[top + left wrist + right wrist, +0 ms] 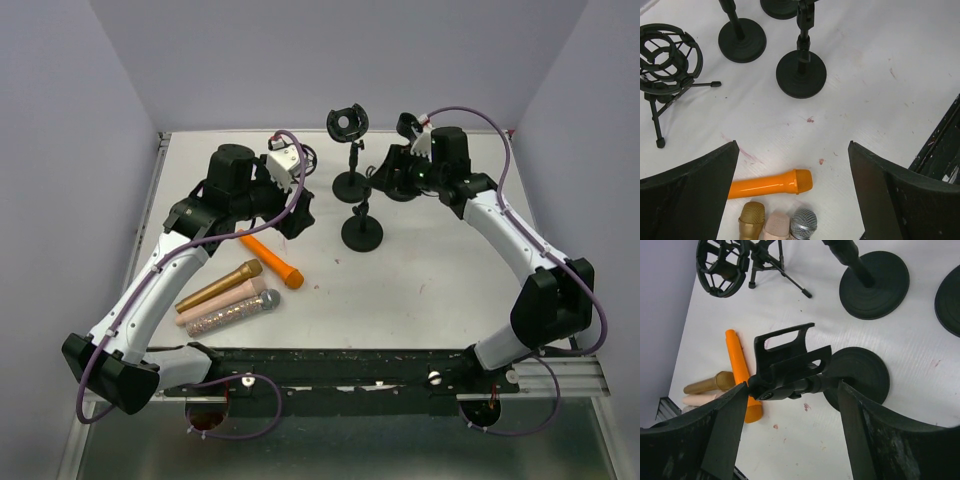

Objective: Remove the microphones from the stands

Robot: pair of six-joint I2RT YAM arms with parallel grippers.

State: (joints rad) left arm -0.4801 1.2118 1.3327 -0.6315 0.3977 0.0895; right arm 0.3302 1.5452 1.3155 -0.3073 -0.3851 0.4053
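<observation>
This was a robotics lab test cell, not a lived-in room. A white desk (pixel 420 290) (scuffed, with small pink stains) sat boxed in by plain lavender panels (pixel 60 150) on its left, right and far sides. Along the desk's near edge ran a black rail (pixel 340 362) on a bare metal frame (pixel 560 378), with the left arm (pixel 150 290) and right arm (pixel 510 235) bolted to it. Purple cables (pixel 480 112) looped loose above the desk. Four microphones (pixel 235 290) and several black stands (pixel 362 232) lay on the desk like staged props.
</observation>
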